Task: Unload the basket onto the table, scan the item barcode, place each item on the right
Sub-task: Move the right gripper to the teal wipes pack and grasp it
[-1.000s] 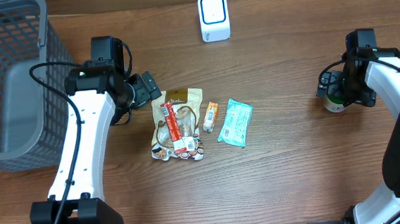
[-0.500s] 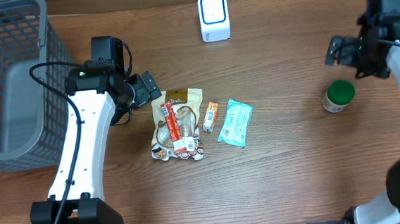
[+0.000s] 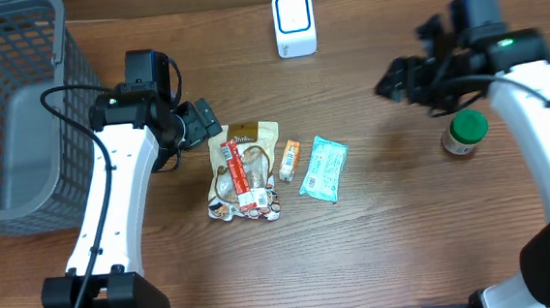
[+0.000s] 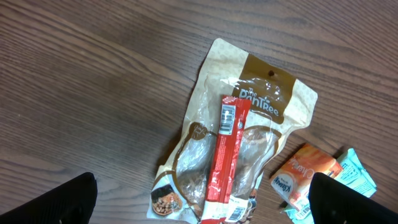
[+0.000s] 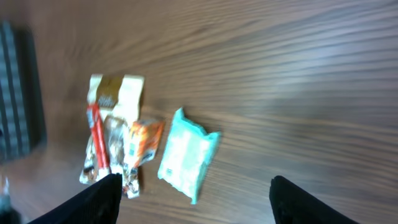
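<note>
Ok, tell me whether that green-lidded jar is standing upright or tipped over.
Upright. From overhead the green-lidded jar shows its round lid facing up, with only a sliver of body visible.

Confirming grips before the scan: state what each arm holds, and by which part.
Nothing is held. The left gripper has its jaws open near the snack pouch. The right gripper has its jaws open over the table, apart from the green-lidded jar.

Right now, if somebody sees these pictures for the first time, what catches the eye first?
A cluster of snacks lies mid-table: a tan pouch with a red stick on it, beside a small orange packet and a teal packet. A grey basket stands at the left edge, and a green-lidded jar sits alone at the right.
</note>
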Robot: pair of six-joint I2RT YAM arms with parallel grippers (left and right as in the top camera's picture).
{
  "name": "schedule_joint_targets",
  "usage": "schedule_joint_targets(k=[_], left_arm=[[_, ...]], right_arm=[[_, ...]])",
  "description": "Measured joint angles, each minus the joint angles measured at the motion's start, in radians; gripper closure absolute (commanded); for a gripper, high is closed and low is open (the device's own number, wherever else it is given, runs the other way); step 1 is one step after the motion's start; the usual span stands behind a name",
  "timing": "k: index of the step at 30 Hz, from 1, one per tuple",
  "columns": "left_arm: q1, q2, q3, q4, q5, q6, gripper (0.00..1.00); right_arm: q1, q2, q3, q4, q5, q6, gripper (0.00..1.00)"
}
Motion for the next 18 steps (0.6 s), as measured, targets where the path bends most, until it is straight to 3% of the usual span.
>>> schedule_joint_targets(k=[18], left_arm=[[0.000, 0.000, 0.000, 0.000, 0.000, 0.000, 0.00]], right_arm=[[0.406, 0.014, -0.349, 0.467, 0.198, 0.228, 0.48]])
